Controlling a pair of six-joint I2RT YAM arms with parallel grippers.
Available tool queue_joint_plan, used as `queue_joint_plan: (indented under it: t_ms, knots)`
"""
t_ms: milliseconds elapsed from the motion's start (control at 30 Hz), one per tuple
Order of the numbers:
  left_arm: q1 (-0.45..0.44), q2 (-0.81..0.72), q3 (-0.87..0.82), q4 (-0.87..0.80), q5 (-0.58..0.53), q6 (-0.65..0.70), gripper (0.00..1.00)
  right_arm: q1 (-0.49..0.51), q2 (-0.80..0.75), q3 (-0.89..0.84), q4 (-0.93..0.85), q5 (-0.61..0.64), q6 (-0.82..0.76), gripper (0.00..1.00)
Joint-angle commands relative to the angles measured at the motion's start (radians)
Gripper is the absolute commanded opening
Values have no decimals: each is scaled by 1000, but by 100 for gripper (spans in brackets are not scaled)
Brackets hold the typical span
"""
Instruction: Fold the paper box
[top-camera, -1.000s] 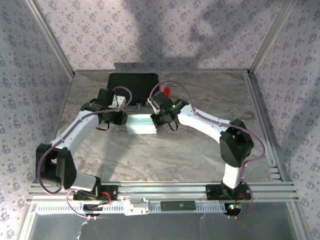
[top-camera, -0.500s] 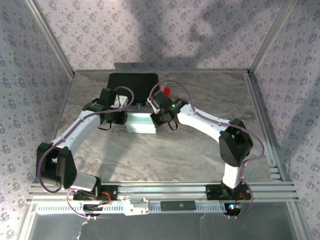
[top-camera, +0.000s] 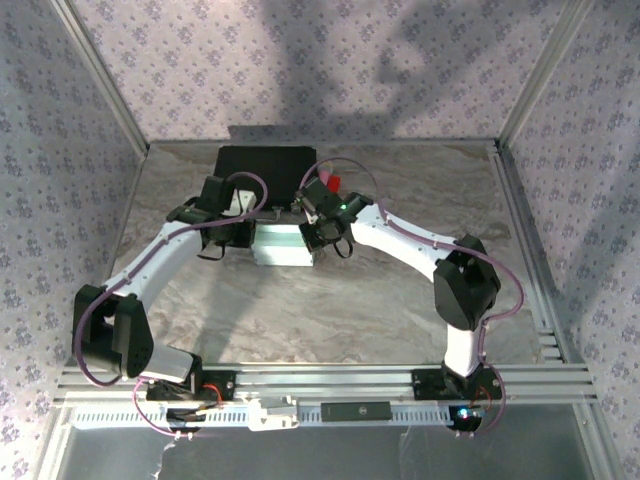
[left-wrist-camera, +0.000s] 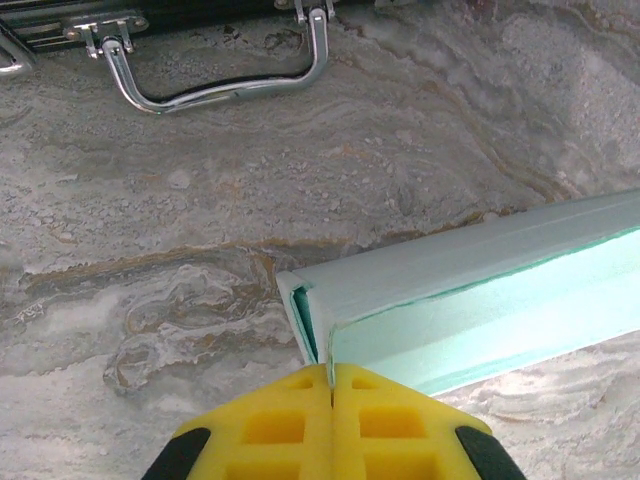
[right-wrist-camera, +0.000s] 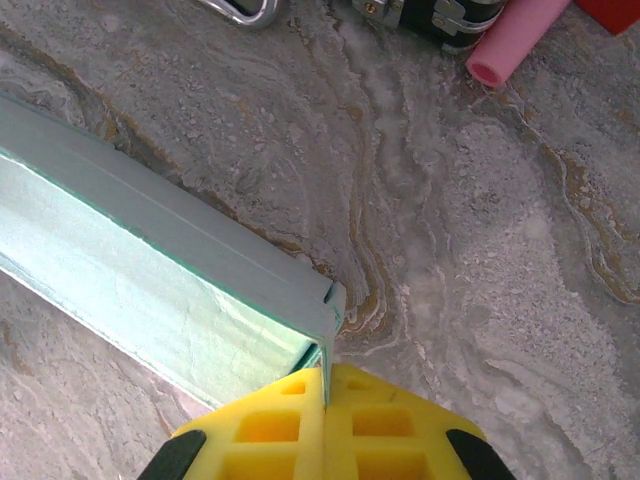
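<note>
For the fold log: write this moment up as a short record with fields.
table: marbled grey
paper box: pale blue, partly folded, lying between the grippers
left gripper: shut on the paper box's left-end edge
right gripper: shut on its right-end corner
black case: behind the box, metal handle facing it
pink tube: on the table beyond the right gripper

Pale-blue paper box (top-camera: 283, 245); yellow fingers (left-wrist-camera: 300, 395); grey-marbled table (top-camera: 350, 310)
</note>
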Motion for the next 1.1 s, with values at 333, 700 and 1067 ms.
queue_joint_plan:
  t_ms: [333,700,1067]
  knots:
    - [-33,-45,-56,78,52,-132,0,21,13,43,-27,42,187,0]
    - [-53,-68,-72,82,72,-187,0,25,31,46,-10,69,291,0]
    - [-70,-87,-82,85,58,-220,0,31,32,37,-2,97,328,0]
